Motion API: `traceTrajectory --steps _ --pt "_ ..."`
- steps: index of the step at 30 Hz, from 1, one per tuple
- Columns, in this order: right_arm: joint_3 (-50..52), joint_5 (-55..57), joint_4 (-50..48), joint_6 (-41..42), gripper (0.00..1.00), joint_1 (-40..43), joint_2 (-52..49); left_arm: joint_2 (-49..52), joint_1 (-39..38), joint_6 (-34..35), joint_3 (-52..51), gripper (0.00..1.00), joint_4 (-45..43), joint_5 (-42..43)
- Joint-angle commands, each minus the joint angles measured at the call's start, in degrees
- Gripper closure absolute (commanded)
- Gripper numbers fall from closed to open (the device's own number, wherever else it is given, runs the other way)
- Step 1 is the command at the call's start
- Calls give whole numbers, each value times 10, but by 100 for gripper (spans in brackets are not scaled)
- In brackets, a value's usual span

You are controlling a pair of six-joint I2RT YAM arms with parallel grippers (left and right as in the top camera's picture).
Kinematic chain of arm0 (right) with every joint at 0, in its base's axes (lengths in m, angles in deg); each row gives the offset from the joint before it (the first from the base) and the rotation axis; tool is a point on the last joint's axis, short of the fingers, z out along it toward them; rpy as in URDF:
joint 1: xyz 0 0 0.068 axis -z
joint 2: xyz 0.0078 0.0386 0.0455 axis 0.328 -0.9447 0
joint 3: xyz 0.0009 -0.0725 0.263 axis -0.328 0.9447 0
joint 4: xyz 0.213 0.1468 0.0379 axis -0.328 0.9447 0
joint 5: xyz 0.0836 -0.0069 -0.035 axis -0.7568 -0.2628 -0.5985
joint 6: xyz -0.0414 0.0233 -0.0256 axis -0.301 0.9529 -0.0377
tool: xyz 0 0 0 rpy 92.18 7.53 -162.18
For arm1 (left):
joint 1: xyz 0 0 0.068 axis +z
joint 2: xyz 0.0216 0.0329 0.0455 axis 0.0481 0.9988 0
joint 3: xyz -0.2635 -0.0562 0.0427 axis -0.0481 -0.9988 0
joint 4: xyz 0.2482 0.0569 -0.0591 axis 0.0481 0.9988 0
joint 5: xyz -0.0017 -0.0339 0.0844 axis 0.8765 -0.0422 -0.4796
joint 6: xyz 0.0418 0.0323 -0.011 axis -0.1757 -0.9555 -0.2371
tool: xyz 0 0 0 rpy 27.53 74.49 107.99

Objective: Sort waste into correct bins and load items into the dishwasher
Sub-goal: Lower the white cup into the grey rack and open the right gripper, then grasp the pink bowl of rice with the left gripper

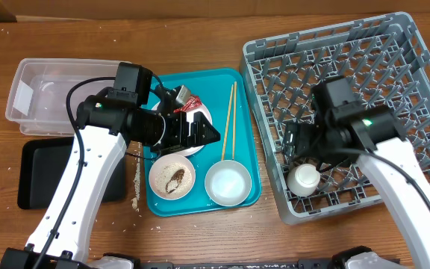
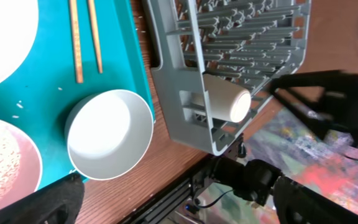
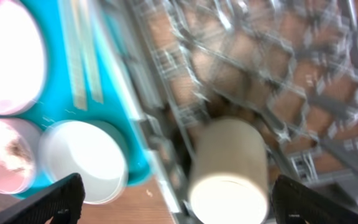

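Observation:
A teal tray [image 1: 245, 161] holds a white plate [image 1: 204, 116] with a red wrapper [image 1: 187, 103], wooden chopsticks [image 1: 230, 119], a bowl with brown food residue [image 1: 172, 178] and an empty white bowl [image 1: 228, 183]. My left gripper [image 1: 200, 133] hovers over the plate, open and empty [image 2: 179, 205]. A white cup [image 1: 304, 179] stands upside down in the front left corner of the grey dish rack [image 1: 394, 45]. My right gripper [image 1: 298, 146] is open just above the cup [image 3: 229, 168], fingers wide on either side [image 3: 179, 202], not holding it.
A clear plastic bin [image 1: 51, 93] stands at the back left, with a flat black bin [image 1: 43, 172] in front of it. Crumbs [image 1: 135, 187] lie on the wood beside the tray. The rack's wall [image 2: 197, 106] stands close to the tray's right edge.

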Motion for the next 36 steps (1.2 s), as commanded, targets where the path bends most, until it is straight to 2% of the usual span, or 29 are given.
traceTrajectory --steps 1,6,11,17,20,25,26,31,36 --pt "-21 -1 -27 -17 2 -19 55 -2 -26 -9 5 6 5 -65" --pt "-21 -1 -74 -14 4 -24 86 -1 -127 53 -25 15 9 -271" --pt "-21 -21 -92 -14 4 -24 85 16 -243 122 -107 21 -61 -422" --pt "-21 -27 -95 -15 4 -24 83 53 -308 163 -141 35 -121 -450" --pt "-21 -27 -94 -15 4 -24 83 50 -305 185 -141 36 -115 -466" --pt "-21 -27 -94 -15 4 -24 83 49 -285 261 -141 34 -81 -548" --pt "-21 -27 -94 -15 4 -24 83 49 -281 266 -141 31 -82 -552" --pt "-21 -27 -95 -14 4 -24 79 59 -250 282 -143 31 -105 -575" --pt "-21 -46 -94 -15 4 -24 69 111 -232 281 -151 36 -143 -572"
